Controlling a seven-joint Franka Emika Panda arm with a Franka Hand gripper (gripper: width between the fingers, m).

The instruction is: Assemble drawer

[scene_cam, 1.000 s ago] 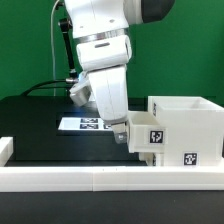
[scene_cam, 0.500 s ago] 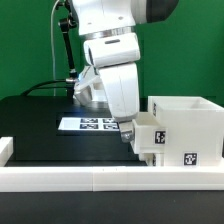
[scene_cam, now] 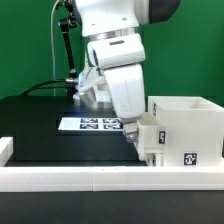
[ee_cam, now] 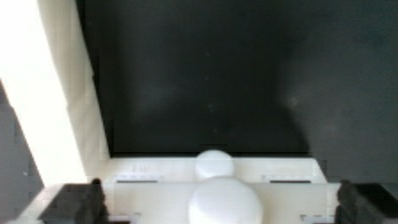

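A white drawer box (scene_cam: 190,122) stands on the black table at the exterior view's right, with tags on its near face. A smaller white drawer (scene_cam: 153,141) sticks out of its left side. My gripper (scene_cam: 133,137) reaches down against that drawer's outer end. In the wrist view the drawer front (ee_cam: 151,175) with its rounded white knob (ee_cam: 214,188) fills the space between my dark fingers (ee_cam: 71,205). My gripper (ee_cam: 217,207) is open, its jaws standing wide on either side of the front. I cannot tell whether they touch it.
The marker board (scene_cam: 92,124) lies flat on the table behind my gripper. A low white wall (scene_cam: 100,178) runs along the front edge, and a white strip (ee_cam: 63,90) shows beside the black table (ee_cam: 231,80) in the wrist view. A green backdrop stands behind.
My arm has moved toward the exterior view's right, and the small drawer's outer end has shifted the same way, closer into the box. The jaws stay wide.
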